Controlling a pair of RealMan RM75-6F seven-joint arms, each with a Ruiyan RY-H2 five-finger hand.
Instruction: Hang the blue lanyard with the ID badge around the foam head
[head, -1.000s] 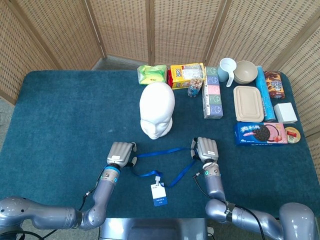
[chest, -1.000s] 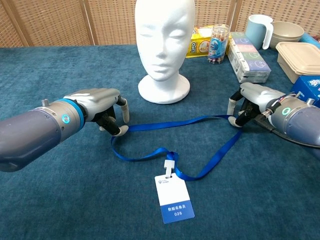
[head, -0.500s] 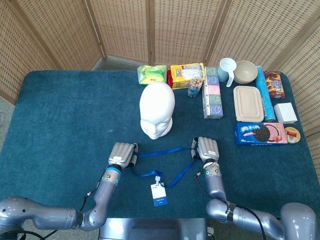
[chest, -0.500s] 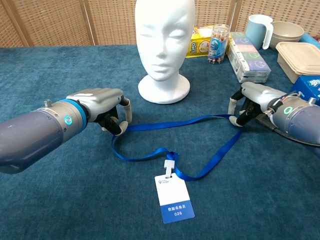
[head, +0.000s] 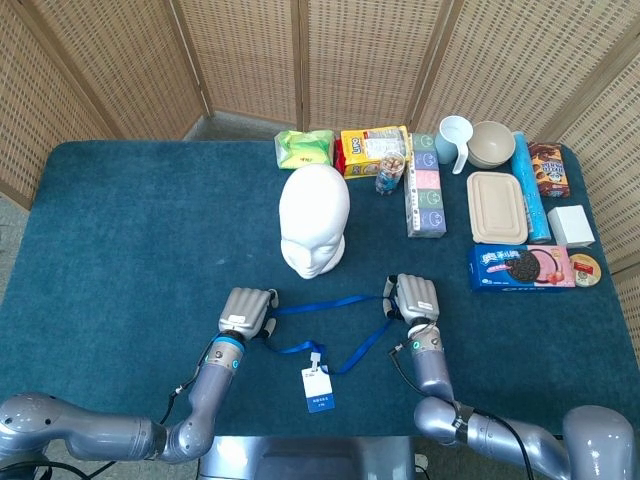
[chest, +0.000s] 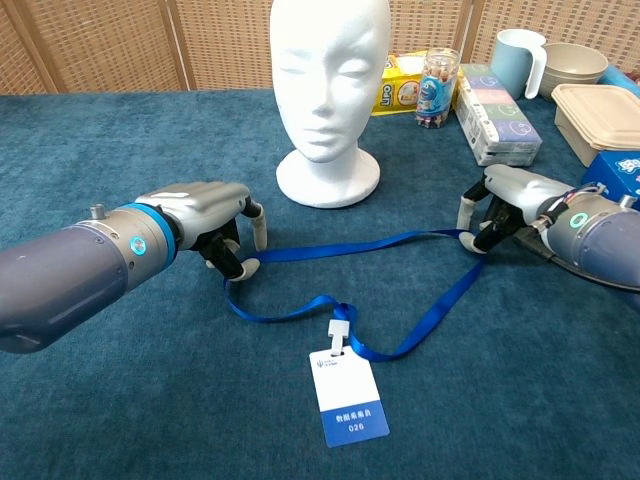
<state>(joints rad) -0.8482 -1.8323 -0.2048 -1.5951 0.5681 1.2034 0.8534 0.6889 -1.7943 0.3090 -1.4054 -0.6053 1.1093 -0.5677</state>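
The left hand (chest: 215, 225) has edged right along the lanyard (chest: 350, 300).

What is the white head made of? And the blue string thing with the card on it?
The white head looks like foam: matte, chalky, no shine, softly moulded face. The blue lanyard looks like flat woven fabric ribbon, since it lies limp and folds in loops on the cloth. The card seems to be printed paper in a clear plastic sleeve, with a small plastic clip, though that is hard to confirm.

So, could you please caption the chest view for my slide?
Both hands, left and right, grip the blue lanyard before the foam head.
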